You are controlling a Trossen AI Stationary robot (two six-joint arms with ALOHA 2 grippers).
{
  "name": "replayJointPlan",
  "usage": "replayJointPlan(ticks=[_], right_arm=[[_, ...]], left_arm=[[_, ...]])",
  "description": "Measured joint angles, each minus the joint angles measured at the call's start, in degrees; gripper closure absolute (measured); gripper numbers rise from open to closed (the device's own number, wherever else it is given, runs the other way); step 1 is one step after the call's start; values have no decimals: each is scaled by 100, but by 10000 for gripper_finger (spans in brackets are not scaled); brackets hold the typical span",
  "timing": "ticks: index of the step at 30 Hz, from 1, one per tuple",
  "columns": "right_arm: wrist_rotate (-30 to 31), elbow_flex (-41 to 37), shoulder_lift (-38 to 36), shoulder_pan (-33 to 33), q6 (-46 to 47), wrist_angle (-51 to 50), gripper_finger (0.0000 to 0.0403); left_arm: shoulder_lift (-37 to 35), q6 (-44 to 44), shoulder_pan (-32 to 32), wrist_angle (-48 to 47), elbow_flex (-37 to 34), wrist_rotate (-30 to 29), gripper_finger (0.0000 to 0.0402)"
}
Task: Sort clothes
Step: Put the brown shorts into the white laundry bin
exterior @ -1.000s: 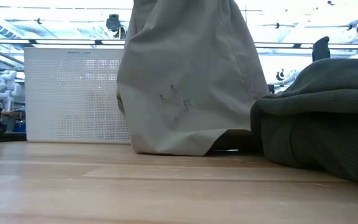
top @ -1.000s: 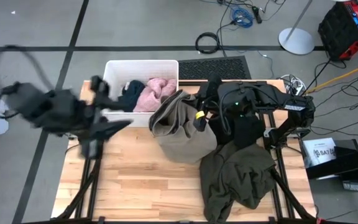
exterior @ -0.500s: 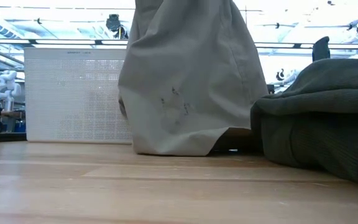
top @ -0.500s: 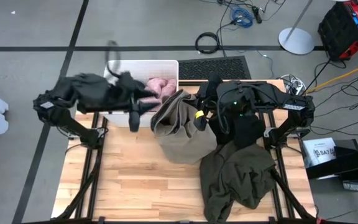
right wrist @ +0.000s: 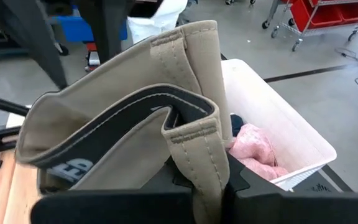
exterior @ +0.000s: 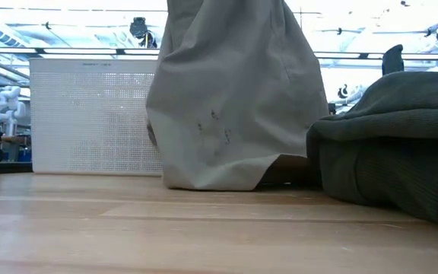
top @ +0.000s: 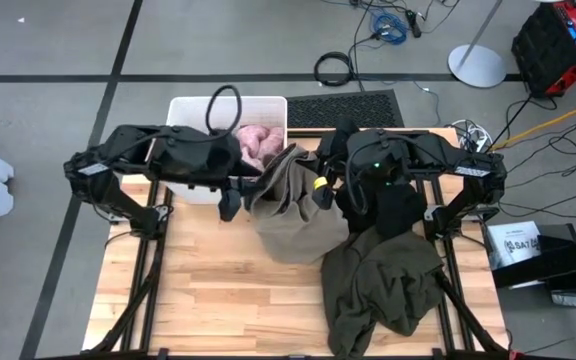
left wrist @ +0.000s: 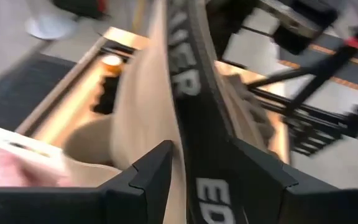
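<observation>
- Nearest, toward the front right corner of the wooden table (top: pixel 208 290), the dark olive green garment (top: pixel 380 285) lies in a loose heap; in the low view it is a rounded mound beside the hanging khaki cloth.
- Further in, around the table's middle, the tan khaki trousers (top: pixel 290 215) hang from above with their lower folds resting on the wood, just beside the olive heap.
- Above them, the right gripper (top: pixel 320 190) has its fingers fully closed on the trousers' waistband; the right wrist view shows the band, with its dark printed lining, pinched between the two fingers.
- Just beside the khaki cloth on its bin side, the left gripper (top: pixel 230 203) hovers with its fingers partly apart; in the left wrist view the waistband runs between the two dark fingers (left wrist: pixel 151 180), and whether they press on it cannot be told.
- To the right of the right gripper and a little in front of it, a black garment (top: pixel 400 210) sits under the right arm, touching the top of the olive heap.
- Farthest, at the back edge of the table toward its left corner, the white perforated bin (top: pixel 190 112) holds the pale pink garment (top: pixel 258 143), with a dark navy garment (right wrist: pixel 236 122) showing beside it in the right wrist view.
</observation>
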Motion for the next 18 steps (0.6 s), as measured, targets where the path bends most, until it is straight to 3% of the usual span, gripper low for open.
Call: replayJointPlan(ticks=[5,13,18], right_arm=[[0,0,-2,-53,110,-142,394],[-7,-2,-2,-87,110,-124,394],[-129,-2,-2,-90,110,-125,394]], left_arm=[[-60,276,41,42,-2,-512,235],[-21,127,146,315,-2,32,234],[180,203,158,255,-2,-10,200]])
